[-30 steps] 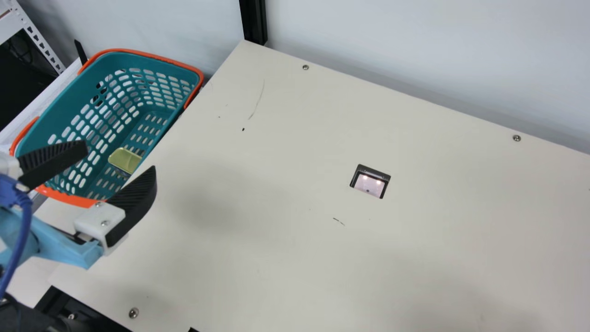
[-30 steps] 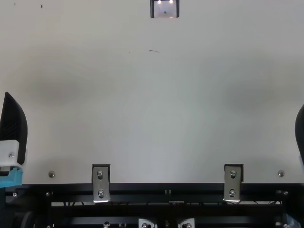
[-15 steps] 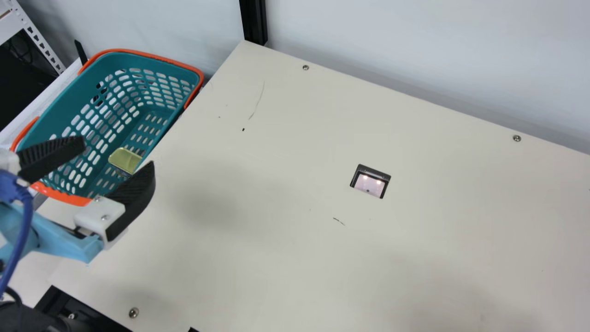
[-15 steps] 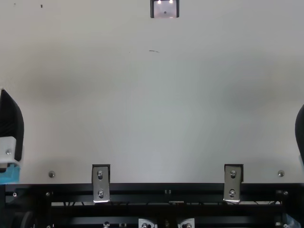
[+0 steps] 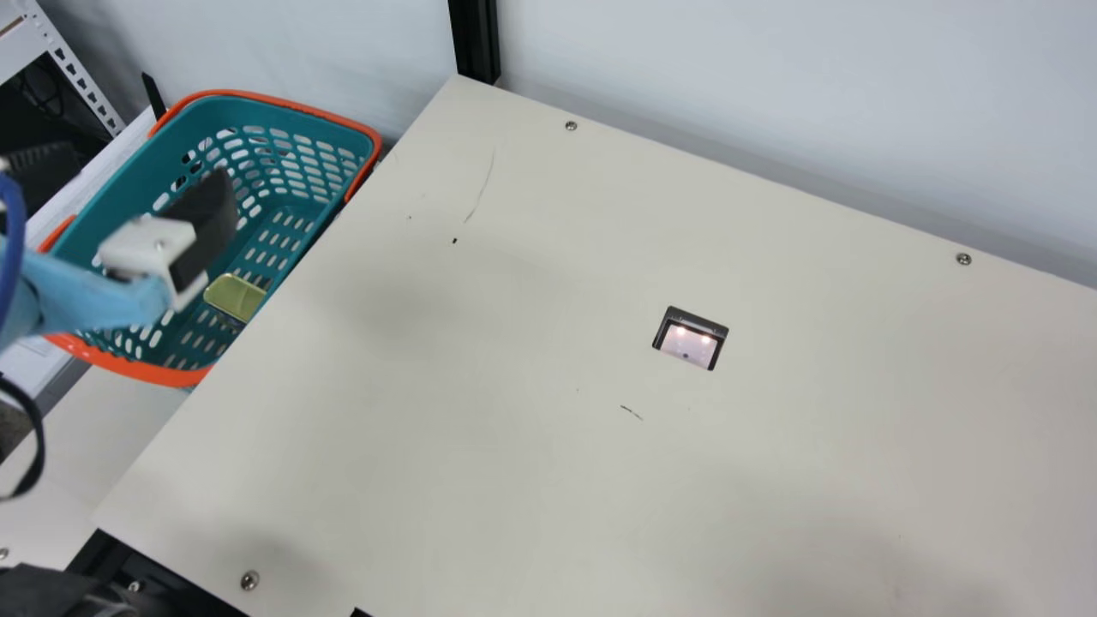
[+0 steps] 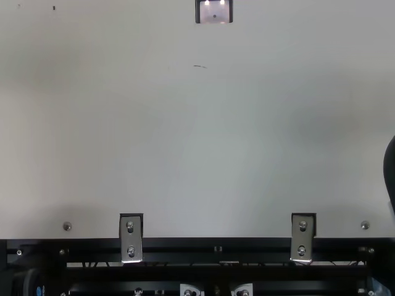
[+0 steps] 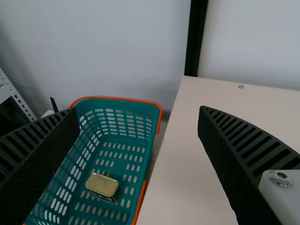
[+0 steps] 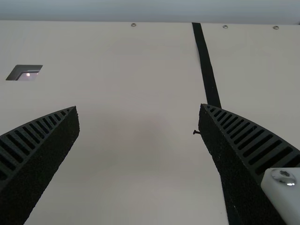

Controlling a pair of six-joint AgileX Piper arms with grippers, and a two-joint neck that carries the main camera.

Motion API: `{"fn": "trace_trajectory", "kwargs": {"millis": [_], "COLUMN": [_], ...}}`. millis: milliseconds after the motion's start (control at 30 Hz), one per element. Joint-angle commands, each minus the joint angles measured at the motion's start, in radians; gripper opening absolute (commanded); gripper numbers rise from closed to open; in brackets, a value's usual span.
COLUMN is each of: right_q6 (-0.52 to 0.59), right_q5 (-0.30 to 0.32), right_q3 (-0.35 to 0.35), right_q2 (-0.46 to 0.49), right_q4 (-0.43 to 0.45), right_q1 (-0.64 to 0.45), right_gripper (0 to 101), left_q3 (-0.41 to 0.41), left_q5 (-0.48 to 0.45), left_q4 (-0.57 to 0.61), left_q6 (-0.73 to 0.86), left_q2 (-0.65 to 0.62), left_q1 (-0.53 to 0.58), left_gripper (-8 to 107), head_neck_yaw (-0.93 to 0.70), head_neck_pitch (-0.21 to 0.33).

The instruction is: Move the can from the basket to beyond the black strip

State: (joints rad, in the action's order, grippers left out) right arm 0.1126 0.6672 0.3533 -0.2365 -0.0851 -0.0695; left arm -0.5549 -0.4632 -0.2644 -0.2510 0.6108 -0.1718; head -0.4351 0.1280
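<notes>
The teal basket (image 5: pixel 287 128) with an orange rim stands beyond the table's left edge. In it lies the can (image 5: pixel 233 296), boxy with a pale gold lid; the left wrist view shows the can (image 7: pixel 102 184) on the floor of the basket (image 7: pixel 101 140). My left gripper (image 5: pixel 146 166), open and holding nothing, is over the basket's left part; in its wrist view, the left gripper (image 7: pixel 138 110) has its fingers wide apart. At the top view's right edge is part of my right gripper (image 6: pixel 389 169). The right gripper (image 8: pixel 139 108) is open and empty, near the black strip (image 8: pixel 205 63).
The cream table (image 5: pixel 514 480) has a small recessed window (image 5: pixel 689 338) in it. A black post (image 5: pixel 474 43) rises at its far left corner, before a pale wall. A metal rack (image 5: pixel 73 77) stands behind the basket.
My left gripper has moved up and to the left in the main view, from the table's edge to over the basket, and has left the top view. The right gripper and the can have stayed put.
</notes>
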Motion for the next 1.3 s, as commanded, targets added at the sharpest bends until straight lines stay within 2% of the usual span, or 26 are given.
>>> {"fn": "trace_trajectory", "kwargs": {"millis": [0, 267, 600, 1267], "right_q6": [0.0, 0.0, 0.0, 0.0], "right_q5": [0.0, 0.0, 0.0, 0.0], "right_q3": [0.0, 0.0, 0.0, 0.0], "right_q2": [0.0, 0.0, 0.0, 0.0], "right_q4": [0.0, -0.001, -0.001, -0.001], "right_q1": [0.0, 0.0, 0.0, 0.0], "right_gripper": [101, 101, 101, 101], "left_q3": [-0.053, -0.154, -0.228, -0.344], "left_q5": [0.009, 0.021, -0.003, -0.026], "left_q4": [-0.013, -0.031, -0.03, -0.128], "left_q6": [-0.013, -0.054, -0.144, -0.529], "left_q2": [0.107, 0.322, 0.573, 1.039], "left_q1": [-0.034, -0.132, -0.217, -0.292], "left_gripper": [90, 90, 90, 90], "head_neck_yaw": [-0.014, -0.014, -0.014, -0.014], "head_neck_pitch": [0.029, 0.029, 0.029, 0.029]}}
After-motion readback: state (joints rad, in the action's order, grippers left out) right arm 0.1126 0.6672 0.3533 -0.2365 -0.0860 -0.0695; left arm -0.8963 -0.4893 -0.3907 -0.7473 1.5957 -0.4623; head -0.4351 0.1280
